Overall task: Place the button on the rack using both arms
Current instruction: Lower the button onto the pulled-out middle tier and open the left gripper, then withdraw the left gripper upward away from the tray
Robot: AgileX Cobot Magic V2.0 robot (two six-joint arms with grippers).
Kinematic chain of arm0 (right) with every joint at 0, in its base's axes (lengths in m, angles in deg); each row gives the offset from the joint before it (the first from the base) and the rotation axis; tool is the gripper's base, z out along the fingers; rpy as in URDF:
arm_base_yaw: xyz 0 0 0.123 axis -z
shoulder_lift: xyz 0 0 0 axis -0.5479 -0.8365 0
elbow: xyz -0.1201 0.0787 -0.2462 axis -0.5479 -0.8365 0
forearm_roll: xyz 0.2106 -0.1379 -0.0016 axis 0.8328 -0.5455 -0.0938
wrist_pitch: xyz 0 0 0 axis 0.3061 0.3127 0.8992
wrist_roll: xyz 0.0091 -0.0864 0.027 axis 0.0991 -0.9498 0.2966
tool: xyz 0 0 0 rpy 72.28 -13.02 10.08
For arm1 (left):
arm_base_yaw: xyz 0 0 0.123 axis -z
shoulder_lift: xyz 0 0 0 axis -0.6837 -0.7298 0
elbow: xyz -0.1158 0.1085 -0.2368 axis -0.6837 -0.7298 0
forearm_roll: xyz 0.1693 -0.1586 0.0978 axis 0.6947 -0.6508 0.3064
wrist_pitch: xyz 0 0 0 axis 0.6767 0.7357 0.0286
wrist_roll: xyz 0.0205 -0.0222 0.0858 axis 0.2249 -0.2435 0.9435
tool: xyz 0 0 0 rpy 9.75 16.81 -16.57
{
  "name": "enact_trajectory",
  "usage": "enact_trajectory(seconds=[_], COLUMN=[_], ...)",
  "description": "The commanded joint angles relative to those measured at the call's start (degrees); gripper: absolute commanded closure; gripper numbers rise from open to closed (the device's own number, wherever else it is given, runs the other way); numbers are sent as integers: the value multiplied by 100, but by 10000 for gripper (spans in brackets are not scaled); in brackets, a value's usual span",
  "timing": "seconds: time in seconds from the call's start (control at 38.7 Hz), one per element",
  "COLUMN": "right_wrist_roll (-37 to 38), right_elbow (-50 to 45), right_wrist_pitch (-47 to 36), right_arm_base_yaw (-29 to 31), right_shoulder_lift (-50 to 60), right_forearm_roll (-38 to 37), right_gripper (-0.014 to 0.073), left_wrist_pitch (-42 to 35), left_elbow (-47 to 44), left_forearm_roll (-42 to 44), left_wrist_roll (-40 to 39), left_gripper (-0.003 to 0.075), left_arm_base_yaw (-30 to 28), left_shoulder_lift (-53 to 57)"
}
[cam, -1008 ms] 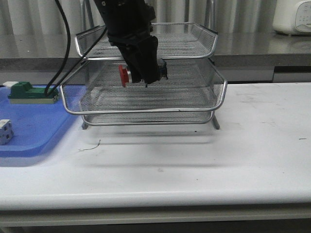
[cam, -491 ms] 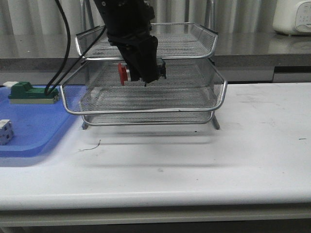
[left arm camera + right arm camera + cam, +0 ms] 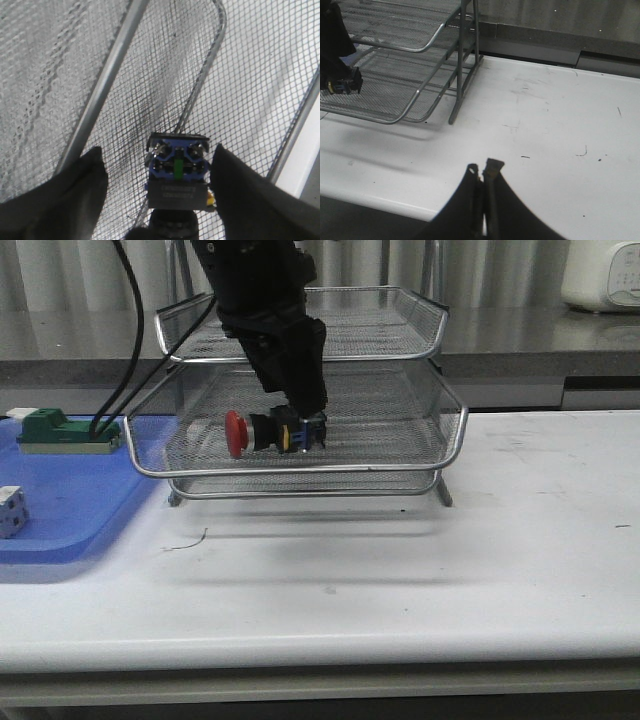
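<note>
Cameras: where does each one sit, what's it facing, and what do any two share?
Front view: faces forward over the table at the rack; left gripper above the button.
Left wrist view: on the left arm, looking down into the rack's mesh; its fingers stand apart either side of the button.
Right wrist view: on the right arm, over bare table; right gripper shut, rack off to one side.
Shared: rack and button show in all three.
</note>
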Motion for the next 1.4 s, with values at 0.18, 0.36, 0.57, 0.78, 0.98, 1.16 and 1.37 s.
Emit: enact_trajectory(seconds=[0.18,0.36,0.57,0.78,0.98,1.16,1.37], right_wrist_roll=[-18,-18,-18,-18,-18,-18,-18], right_elbow=[142,142,142,142,142,142,142], right_wrist_pitch=[-452,-452,-452,-452,-452,-452,-452], right_arm_base_yaw=[-19,-19,-19,-19,-19,-19,-19], right_shoulder_lift=[-60,-60,-60,-60,-60,-60,-60], right_forearm_roll=[8,8,8,8,8,8,8], right_gripper=[655,655,655,655,655,655,655], left_wrist_pitch=[311,1231,1469,1469,1469,1469,1197], left_elbow=[375,1000,1357,1276,598,-431,-1756], left_forearm_roll=[-134,-330,-509,-61,439,-71,-388], left_wrist_roll=[-64,-64,-95,-921,-1258,-1258,-1258], left_gripper=[236,307,575,739,739,739,739], left_arm_base_yaw=[6,6,6,-6,-259,-843,-1529], left_shoulder_lift=[393,393,445,750,1492,2330,3331])
